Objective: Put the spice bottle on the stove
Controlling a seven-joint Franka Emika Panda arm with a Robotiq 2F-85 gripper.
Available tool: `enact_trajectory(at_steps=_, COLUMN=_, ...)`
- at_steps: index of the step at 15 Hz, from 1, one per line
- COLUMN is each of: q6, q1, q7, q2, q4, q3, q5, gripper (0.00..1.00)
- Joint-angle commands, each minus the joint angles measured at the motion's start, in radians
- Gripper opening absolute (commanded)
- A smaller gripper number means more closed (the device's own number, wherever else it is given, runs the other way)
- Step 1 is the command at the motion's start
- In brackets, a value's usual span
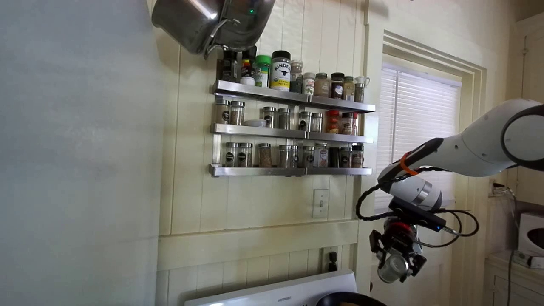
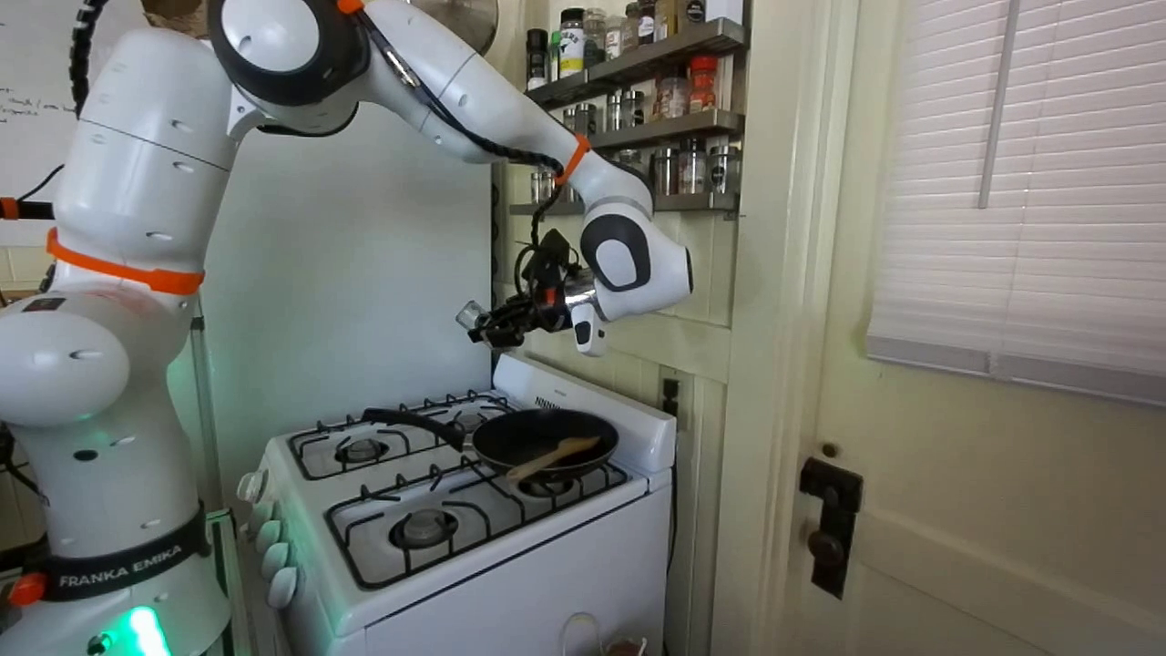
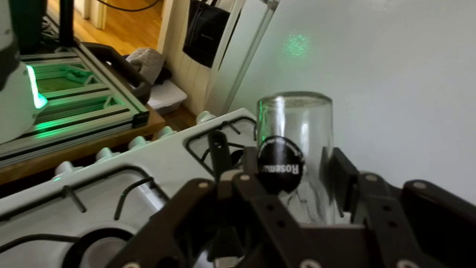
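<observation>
Spice bottle (image 3: 295, 119): clear glass, round blk label (image 3: 279, 158) reading "Rosem…" (rest unclear), text inverted in wrist view. Pos.: mid-air, higher than stove (image 2: 510, 592), apart from it. Orient.: tilted in both ext. views; one end hidden. Fingers (image 3: 345, 178): gripping bottle, one per side, touching glass. Arm (image 2: 483, 100): base by stove's knob side, wrist held higher than stove's raised back panel (image 2: 638, 428).

Stove: white, knobs (image 2: 271, 536) along front edge. Dark pan (image 2: 506, 437) on it, near back panel; wooden utensil (image 2: 556, 457) lying in pan.

Rel. to stove: wall (image 1: 255, 195) above carries 3 metal shelves (image 1: 259, 171) w/ many spice jars (image 1: 264, 156); light switch (image 1: 321, 203) btw. shelves & stove. Metal pots (image 1: 187, 23) up high, well above stove. Blk plug (image 1: 332, 261) just above one end of back panel. Door (image 2: 966, 528) w/ white blinds (image 2: 1029, 200) off to one side of stove; tall pale flat surface (image 2: 364, 237) on opp. side.
</observation>
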Motion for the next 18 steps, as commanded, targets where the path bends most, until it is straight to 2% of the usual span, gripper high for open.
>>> enact_trajectory(at_steps=1, q6=-0.071, q1=-0.024, q7=-0.038, q2=0.036, q4=0.011, q3=0.005, q5=0.080, gripper=0.23)
enact_trajectory(at_steps=3, q6=-0.018, q1=-0.013, q7=-0.080, q2=0.022, q4=0.009, q3=0.002, q5=0.110, gripper=0.23)
enact_trajectory(at_steps=4, q6=0.030, q1=0.019, q7=-0.062, q2=0.029, q4=0.030, q3=-0.006, q5=-0.005, gripper=0.23)
enact_trajectory(at_steps=5, q6=0.006, q1=0.024, q7=0.001, q2=0.048, q4=0.036, q3=-0.009, q5=-0.048, gripper=0.23)
enact_trajectory(at_steps=6, q6=0.001, q1=0.017, q7=-0.035, q2=0.045, q4=0.036, q3=0.002, q5=-0.031, gripper=0.23)
enact_trajectory(at_steps=7, q6=0.030, q1=0.002, q7=-0.081, q2=0.033, q4=0.018, q3=0.008, q5=0.050, gripper=0.23)
enact_trajectory(at_steps=8, q6=0.053, q1=0.006, q7=-0.089, q2=0.030, q4=0.018, q3=0.008, q5=0.058, gripper=0.23)
enact_trajectory(at_steps=9, q6=0.110, q1=0.032, q7=-0.053, q2=0.036, q4=0.024, q3=0.000, q5=-0.017, gripper=0.23)
enact_trajectory(at_steps=10, q6=0.118, q1=0.038, q7=0.014, q2=0.047, q4=0.024, q3=-0.008, q5=-0.057, gripper=0.23)
enact_trajectory(at_steps=11, q6=0.126, q1=0.029, q7=-0.001, q2=0.046, q4=0.023, q3=0.001, q5=-0.029, gripper=0.23)
enact_trajectory(at_steps=12, q6=0.132, q1=0.001, q7=-0.071, q2=0.029, q4=0.009, q3=0.014, q5=0.080, gripper=0.23)
enact_trajectory(at_steps=14, q6=0.192, q1=0.004, q7=-0.087, q2=0.020, q4=0.005, q3=0.007, q5=0.143, gripper=0.23)
enact_trajectory(at_steps=15, q6=0.227, q1=0.038, q7=-0.014, q2=0.028, q4=0.025, q3=-0.009, q5=0.019, gripper=0.23)
enact_trajectory(at_steps=16, q6=0.215, q1=0.036, q7=0.010, q2=0.039, q4=0.031, q3=-0.006, q5=0.004, gripper=0.23)
enact_trajectory(at_steps=18, q6=0.198, q1=0.014, q7=-0.054, q2=0.029, q4=0.026, q3=0.016, q5=0.073, gripper=0.23)
